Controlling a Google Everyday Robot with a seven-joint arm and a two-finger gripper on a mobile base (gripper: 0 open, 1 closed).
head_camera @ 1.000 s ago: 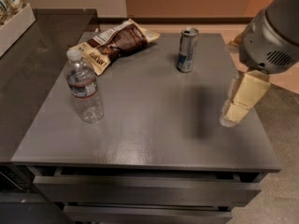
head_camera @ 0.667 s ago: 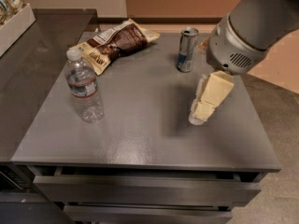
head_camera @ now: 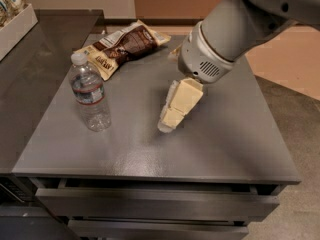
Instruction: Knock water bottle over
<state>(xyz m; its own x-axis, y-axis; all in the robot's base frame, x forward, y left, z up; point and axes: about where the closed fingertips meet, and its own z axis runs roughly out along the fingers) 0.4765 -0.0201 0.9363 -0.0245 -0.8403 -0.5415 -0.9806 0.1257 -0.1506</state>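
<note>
**Lining up a high, sideways push on the bottle**

I am holding my gripper low over the middle of the tabletop. It is tilted tip-down, with the jaws wide open and carrying nothing. The water bottle is standing upright toward the left side of the camera view, apart from my gripper, with bare surface between us. A snack bag is lying behind the bottle, near the far edge.

I am judging that contact height matters most here. A touch near the base would probably only slide the bottle, so I am aiming for the shoulder, above the label band and just under the white cap. I am planning to close the jaws so they meet the plastic as one blunt, stiff face. The ribbed wall is round, so an off-centre hit could glance off, and I am lining up on its middle. The bottle is sitting fairly near the tabletop's left edge, so I am favouring a short, firm nudge over a long sweep, or it may roll off once it is down.
</note>
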